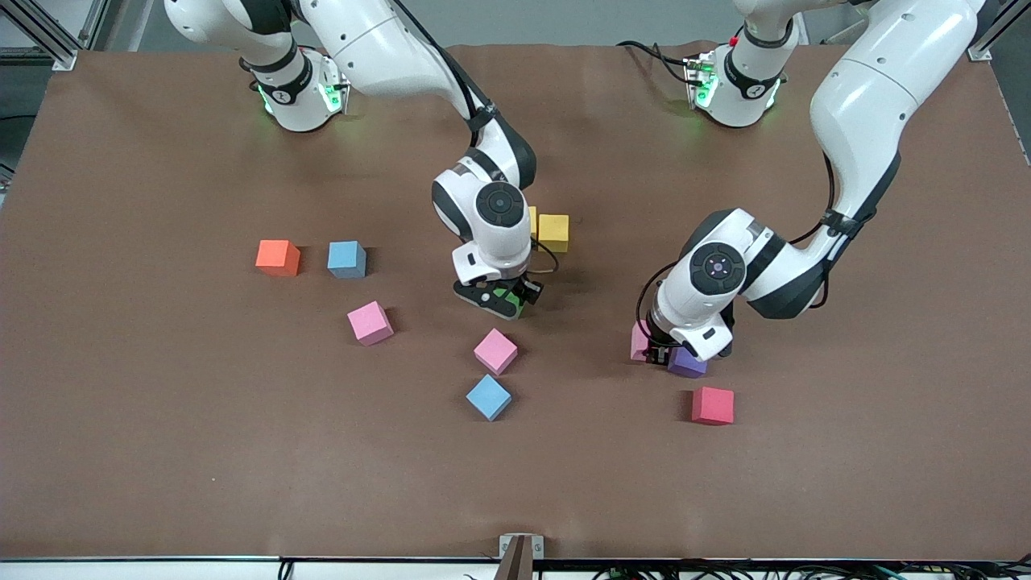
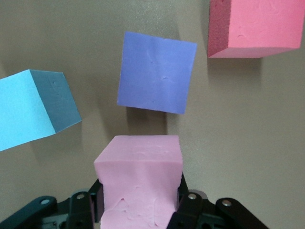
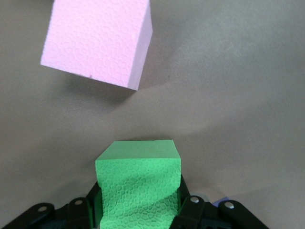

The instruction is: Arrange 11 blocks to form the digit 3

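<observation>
My right gripper (image 1: 509,304) (image 3: 138,202) is shut on a green block (image 1: 512,304) (image 3: 138,183), low over the middle of the table. A pink block (image 1: 495,351) (image 3: 97,40) lies just nearer the camera. My left gripper (image 1: 656,351) (image 2: 138,202) is shut on another pink block (image 1: 640,341) (image 2: 139,176), right beside a purple block (image 1: 689,365) (image 2: 157,71). Close by lies a red block (image 1: 713,405) (image 2: 257,26), and a light blue block (image 1: 488,397) (image 2: 33,107) sits toward the middle. No figure of touching blocks shows.
Two yellow blocks (image 1: 553,232) sit beside the right arm's wrist, one partly hidden. Toward the right arm's end lie a pink block (image 1: 370,322), a blue block (image 1: 346,259) and an orange cube (image 1: 278,258).
</observation>
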`<action>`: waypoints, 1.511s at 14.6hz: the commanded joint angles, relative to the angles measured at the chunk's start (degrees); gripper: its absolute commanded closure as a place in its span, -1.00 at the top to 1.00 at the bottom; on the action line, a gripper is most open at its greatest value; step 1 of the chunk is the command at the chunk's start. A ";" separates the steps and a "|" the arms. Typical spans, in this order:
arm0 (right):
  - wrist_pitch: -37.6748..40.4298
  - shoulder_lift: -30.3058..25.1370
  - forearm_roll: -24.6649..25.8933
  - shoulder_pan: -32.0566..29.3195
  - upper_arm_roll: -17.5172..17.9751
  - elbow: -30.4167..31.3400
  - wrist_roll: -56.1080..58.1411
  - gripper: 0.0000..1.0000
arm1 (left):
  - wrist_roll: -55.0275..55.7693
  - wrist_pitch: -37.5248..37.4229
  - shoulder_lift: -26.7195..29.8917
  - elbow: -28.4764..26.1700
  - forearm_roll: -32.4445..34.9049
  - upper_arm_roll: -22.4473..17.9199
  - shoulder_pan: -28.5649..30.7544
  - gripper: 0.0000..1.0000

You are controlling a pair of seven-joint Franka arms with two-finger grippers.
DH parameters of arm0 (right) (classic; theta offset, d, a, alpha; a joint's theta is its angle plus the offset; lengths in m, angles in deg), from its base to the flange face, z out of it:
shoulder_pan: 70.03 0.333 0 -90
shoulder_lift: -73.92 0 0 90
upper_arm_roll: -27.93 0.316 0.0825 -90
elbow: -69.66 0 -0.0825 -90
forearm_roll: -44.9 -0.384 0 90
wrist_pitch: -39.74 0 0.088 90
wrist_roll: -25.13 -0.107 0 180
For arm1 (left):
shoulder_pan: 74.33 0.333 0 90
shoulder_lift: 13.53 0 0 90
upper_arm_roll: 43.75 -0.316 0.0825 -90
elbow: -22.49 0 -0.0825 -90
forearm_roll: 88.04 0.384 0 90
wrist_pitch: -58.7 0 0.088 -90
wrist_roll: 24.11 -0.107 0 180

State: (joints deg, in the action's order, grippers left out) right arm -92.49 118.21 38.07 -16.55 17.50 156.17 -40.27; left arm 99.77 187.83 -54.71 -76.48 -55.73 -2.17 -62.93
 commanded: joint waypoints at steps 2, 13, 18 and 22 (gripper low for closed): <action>0.49 0.27 1.20 -0.83 0.06 -0.30 14.91 -0.67 | 0.57 -0.72 0.66 -0.08 0.73 0.07 0.02 -0.36; -2.40 -4.73 1.02 -1.01 0.06 8.57 22.07 -1.00 | 1.18 -0.89 0.75 0.71 0.38 0.07 -1.12 -0.35; -4.96 -7.11 0.85 -0.57 0.15 13.24 22.07 -1.00 | 5.91 -0.90 0.66 1.23 -1.11 0.07 -3.31 -0.34; -4.96 -7.20 0.76 -0.39 0.15 13.59 21.90 -1.00 | 9.27 -0.98 0.31 1.59 -1.29 -0.01 -5.86 -0.26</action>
State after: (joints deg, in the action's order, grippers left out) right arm -96.96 112.62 38.32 -17.02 17.20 166.44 -18.85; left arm 107.98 187.83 -54.71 -75.62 -55.98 -1.98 -67.12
